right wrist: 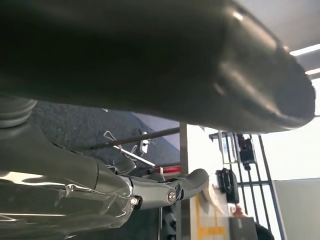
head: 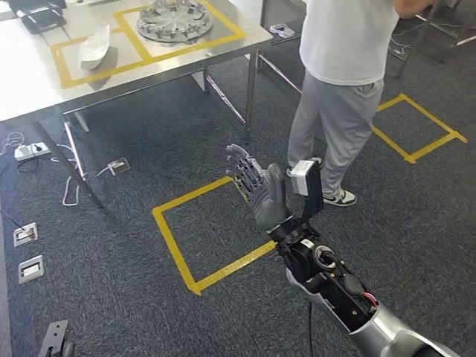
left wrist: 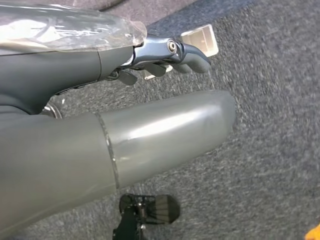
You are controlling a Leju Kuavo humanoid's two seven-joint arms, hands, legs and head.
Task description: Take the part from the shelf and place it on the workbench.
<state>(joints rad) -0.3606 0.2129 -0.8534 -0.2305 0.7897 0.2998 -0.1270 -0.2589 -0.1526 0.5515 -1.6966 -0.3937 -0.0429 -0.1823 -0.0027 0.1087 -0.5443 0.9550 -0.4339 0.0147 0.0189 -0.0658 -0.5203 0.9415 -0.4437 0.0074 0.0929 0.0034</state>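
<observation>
Part already on the worktop, both hands empty

I see the steel worktop [head: 33,71] with yellow tape squares, and the pale boat-shaped part [head: 94,46] lies inside one, beside a round grey metal fixture [head: 174,20]. A person in grey trousers [head: 337,119] stands just beside my raised right hand [head: 261,190], whose fingers [head: 240,172] are spread and hold nothing; my left hand [left wrist: 113,145] hangs over carpet, fingers loosely extended, holding nothing. Swinging the arm could strike that person.

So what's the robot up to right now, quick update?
Right hand raised over the carpet, fingers apart, holding nothing. Left hand hanging, empty. White part lying on the workbench. Person standing close ahead.
</observation>
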